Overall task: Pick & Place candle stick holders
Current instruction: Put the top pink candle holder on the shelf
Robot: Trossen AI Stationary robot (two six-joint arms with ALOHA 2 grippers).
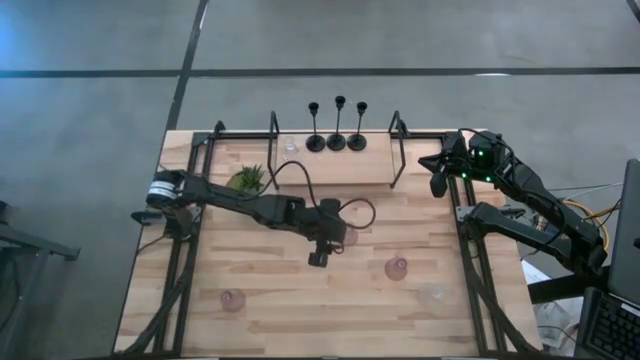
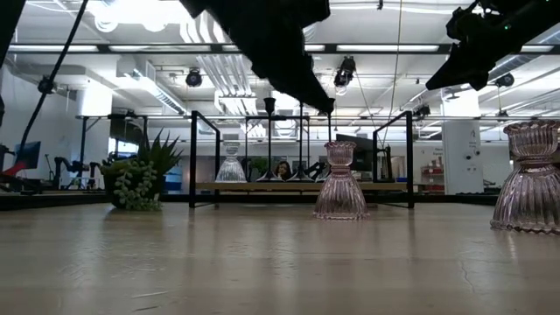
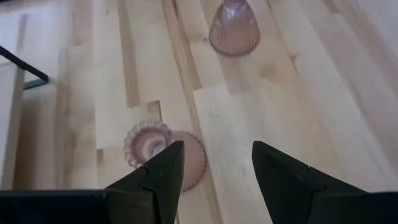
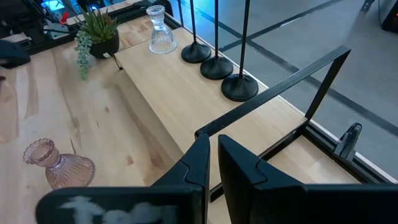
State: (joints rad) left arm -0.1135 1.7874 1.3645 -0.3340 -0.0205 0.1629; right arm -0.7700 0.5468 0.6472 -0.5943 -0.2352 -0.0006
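While hovering with left gripper (image 3: pixel 214 165) spread, off-centre above pink holder (image 3: pixel 165 152): risks tipping it with one finger on descent. Right gripper (image 4: pixel 212 155) clenched, empty.

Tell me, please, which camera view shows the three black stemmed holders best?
The right wrist view: the three black stemmed holders stand close, round bases plain on the raised shelf, though their tops are cut off. The high view shows them whole but small. The low view has them distant, partly hidden. The left wrist view misses them.
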